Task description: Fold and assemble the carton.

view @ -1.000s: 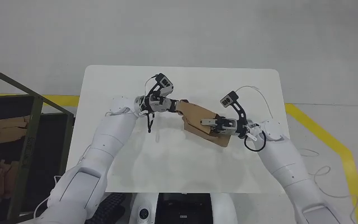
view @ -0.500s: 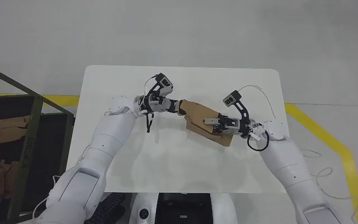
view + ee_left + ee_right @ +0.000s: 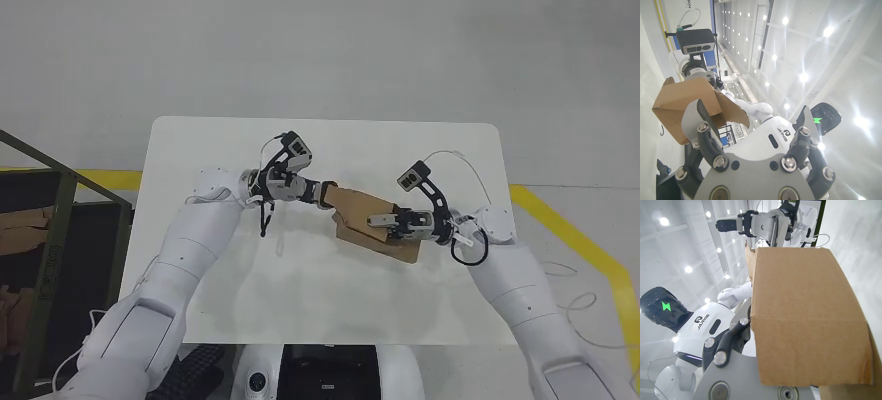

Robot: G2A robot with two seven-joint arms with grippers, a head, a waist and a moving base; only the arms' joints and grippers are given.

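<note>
Two claws meet at one brown carton [image 3: 352, 208], one at each end of it. The carton lies between them, well above the white surface [image 3: 300, 290]. Its underside hangs clear of the surface.

The long axis of the carton runs from the left claw [image 3: 325, 193] to the right claw [image 3: 378, 219], so each claw looks along the length of the box toward the other one. For the left claw the carton is straight ahead and a little to one side. Only the near end, with a loose flap of torn outline, comes to its tips.

The left claw is spread wide and holds nothing. One finger [image 3: 703, 113] lies against the near end of the carton, touching the panel beside the flap. The other finger [image 3: 806, 121] stands well apart in free air. The box is therefore beside this claw, not between its jaws.

The right claw is at the far end, close against a broad side panel. The cardboard covers most of it, so I cannot tell if it is shut on the panel or only pressed to it.

My judgement is that the step in hand is the folding of the end flap on the left claw's side, and the left arm is the nearer one for it. The move depends on the flap lying within reach of the touching finger — if the far end is not held firmly, the carton may slide along its long axis instead of folding.
</note>
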